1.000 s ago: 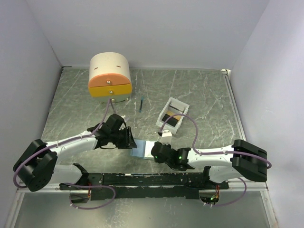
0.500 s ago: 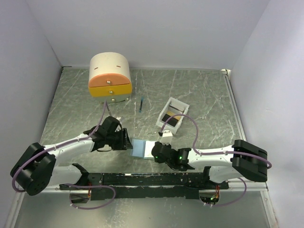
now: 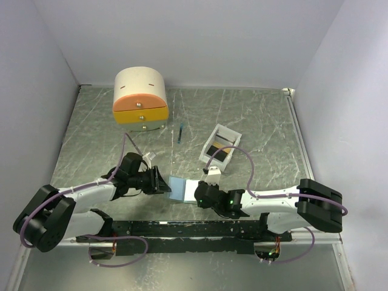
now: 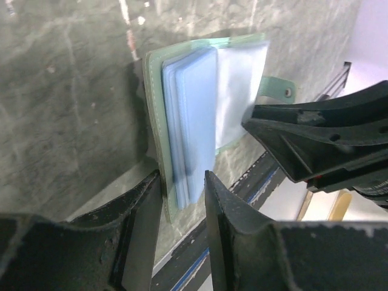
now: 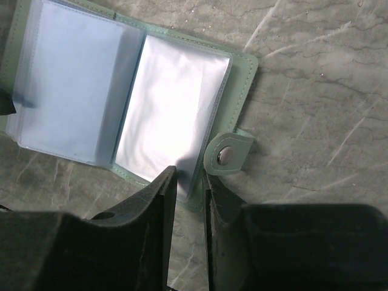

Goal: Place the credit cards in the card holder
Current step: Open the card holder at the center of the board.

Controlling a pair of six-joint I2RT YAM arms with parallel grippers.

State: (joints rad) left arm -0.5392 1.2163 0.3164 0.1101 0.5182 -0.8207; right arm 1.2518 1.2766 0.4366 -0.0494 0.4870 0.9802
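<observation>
The card holder (image 3: pixel 182 189), pale green with clear blue-tinted sleeves, lies open on the table between both grippers. My left gripper (image 3: pixel 165 183) is closing on its left cover and sleeve stack, shown in the left wrist view (image 4: pixel 182 200) on the holder (image 4: pixel 194 109). My right gripper (image 3: pixel 199 195) pinches the right cover edge beside the snap tab, shown in the right wrist view (image 5: pixel 189 182) on the holder (image 5: pixel 121 109). The black card (image 3: pixel 223 156) and the gold card (image 3: pixel 215 146) lie in the white tray (image 3: pixel 230 134), apart from both grippers.
A cream-and-orange drawer box (image 3: pixel 140 97) stands at the back left. A thin blue stick (image 3: pixel 180 132) lies left of the tray. The black base rail (image 3: pixel 182 229) runs along the near edge. Walls close the table on three sides.
My left gripper has hardly shifted, and the holder's left half has stayed where it was. The right arm has stayed nearly still.
</observation>
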